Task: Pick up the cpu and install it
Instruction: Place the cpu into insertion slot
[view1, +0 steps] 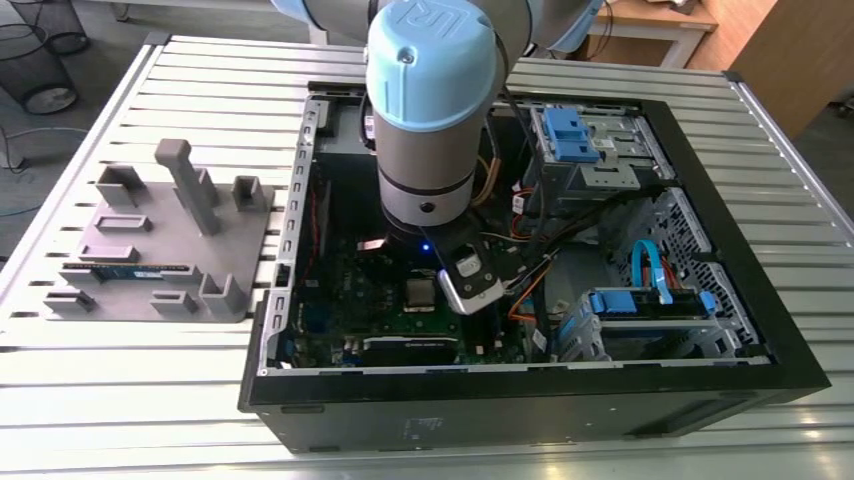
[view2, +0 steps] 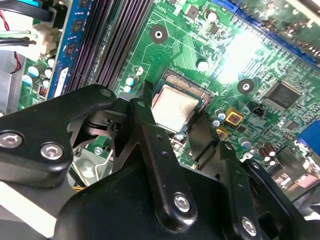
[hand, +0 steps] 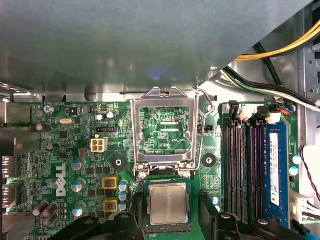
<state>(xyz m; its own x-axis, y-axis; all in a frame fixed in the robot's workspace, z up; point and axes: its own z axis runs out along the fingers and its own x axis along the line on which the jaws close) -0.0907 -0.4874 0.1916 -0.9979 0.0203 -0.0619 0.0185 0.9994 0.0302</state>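
Observation:
The cpu (hand: 169, 204), a small square chip with a silvery-grey top, lies shifted off its seat on the socket on the green motherboard (hand: 60, 150). In the second wrist view the cpu (view2: 172, 104) shows between two black fingers. My gripper (hand: 170, 200) (view2: 176, 107) hangs just above it, open, with one finger (hand: 127, 220) on each side of the socket and a gap to the chip's edges. The hinged metal socket frame (hand: 165, 95) stands swung up and open beside the chip. In the exterior view my arm (view1: 424, 110) reaches down into the computer case, and the cpu (view1: 420, 292) shows beside the wrist.
The black computer case (view1: 534, 400) lies open on a slatted metal table (view1: 200, 80). A grey holder (view1: 160, 250) with a memory stick stands at the exterior view's left. Memory slots and a blue stick (hand: 276, 170), cables (hand: 270, 55) and blue drive bays (view1: 574, 130) surround the socket.

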